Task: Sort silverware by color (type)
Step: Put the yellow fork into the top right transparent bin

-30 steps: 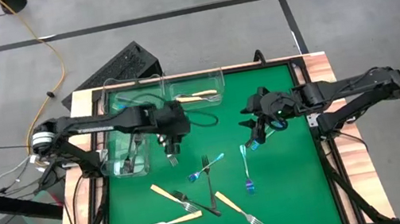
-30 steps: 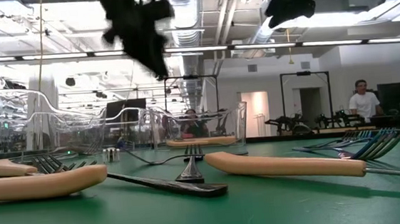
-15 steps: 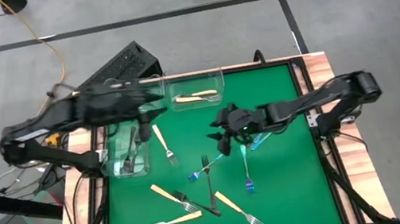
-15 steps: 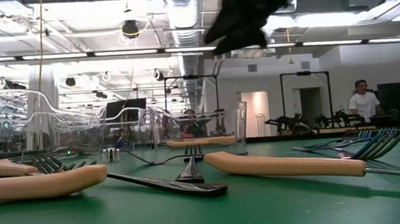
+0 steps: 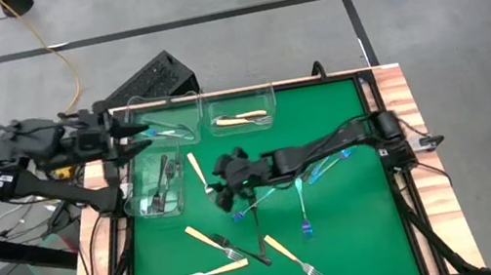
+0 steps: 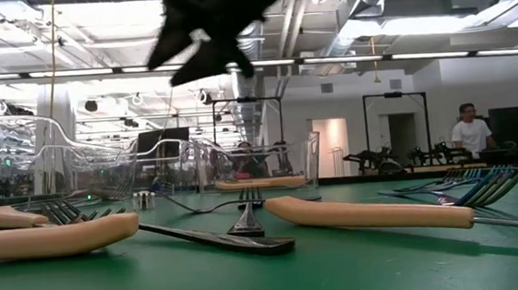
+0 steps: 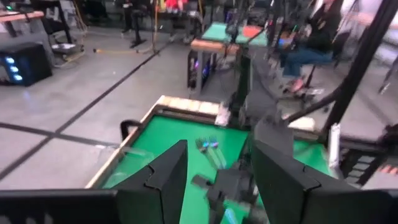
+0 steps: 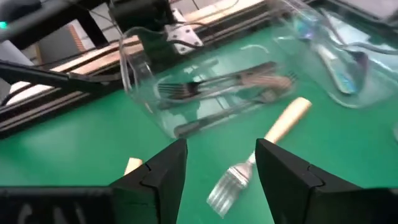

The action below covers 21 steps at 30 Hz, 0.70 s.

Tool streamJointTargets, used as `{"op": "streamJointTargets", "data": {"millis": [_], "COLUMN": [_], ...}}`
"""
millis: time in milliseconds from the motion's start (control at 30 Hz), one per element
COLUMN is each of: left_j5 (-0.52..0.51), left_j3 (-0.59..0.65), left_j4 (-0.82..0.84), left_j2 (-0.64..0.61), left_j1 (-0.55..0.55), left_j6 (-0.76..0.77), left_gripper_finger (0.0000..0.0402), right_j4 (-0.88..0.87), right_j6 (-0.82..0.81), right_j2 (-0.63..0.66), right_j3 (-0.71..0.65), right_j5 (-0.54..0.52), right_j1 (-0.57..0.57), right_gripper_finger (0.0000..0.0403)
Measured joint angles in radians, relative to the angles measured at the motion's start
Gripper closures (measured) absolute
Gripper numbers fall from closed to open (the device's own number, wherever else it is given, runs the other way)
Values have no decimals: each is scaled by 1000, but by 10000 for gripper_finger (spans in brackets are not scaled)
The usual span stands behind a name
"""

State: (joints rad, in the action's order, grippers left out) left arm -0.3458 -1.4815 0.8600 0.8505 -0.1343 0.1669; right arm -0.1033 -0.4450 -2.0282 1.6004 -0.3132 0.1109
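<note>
Tan, blue and dark forks: sorting well short of done

Binned already: a few dark forks (image 5: 165,175) in the left bin (image 5: 143,208), one blue fork (image 5: 157,130) in the far-left bin (image 5: 182,100), two tan forks (image 5: 240,117) in the far-middle bin (image 5: 268,89). Left loose on the green desk (image 5: 360,238): about ten forks of all three kinds, some crossed. Right tool (image 5: 224,188) above a loose tan fork (image 5: 198,175) near the bins, fingers spread, grasping nothing. Left tool (image 5: 130,136) beside the far-left bin, released, empty. Judged under halfway

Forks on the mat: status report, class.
Right claw open, empty, over tan-handled fork. Left claw open, back by bins. Loose forks unsorted.
</note>
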Motion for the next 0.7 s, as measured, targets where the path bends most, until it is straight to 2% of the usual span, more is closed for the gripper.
{"op": "streamJointTargets", "data": {"millis": [200, 300, 433, 700], "left_j5": [-2, -3, -1, -1], "left_j3": [0, 0, 0, 0], "left_j4": [70, 91, 139, 211], "left_j2": [-82, -112, -137, -161], "left_j1": [-13, -13, -13, -13], "left_j6": [29, 28, 25, 21], "left_gripper_finger": [242, 242, 242, 242], "right_j4": [-161, -311, -598, -582], "right_j6": [-1, -3, -65, -187], "right_j2": [-255, -375, -498, -501], "right_j3": [358, 535, 755, 708], "right_j5": [-10, -68, -170, -60], "right_j1": [15, 15, 9, -24], "right_gripper_finger": [208, 216, 226, 226]}}
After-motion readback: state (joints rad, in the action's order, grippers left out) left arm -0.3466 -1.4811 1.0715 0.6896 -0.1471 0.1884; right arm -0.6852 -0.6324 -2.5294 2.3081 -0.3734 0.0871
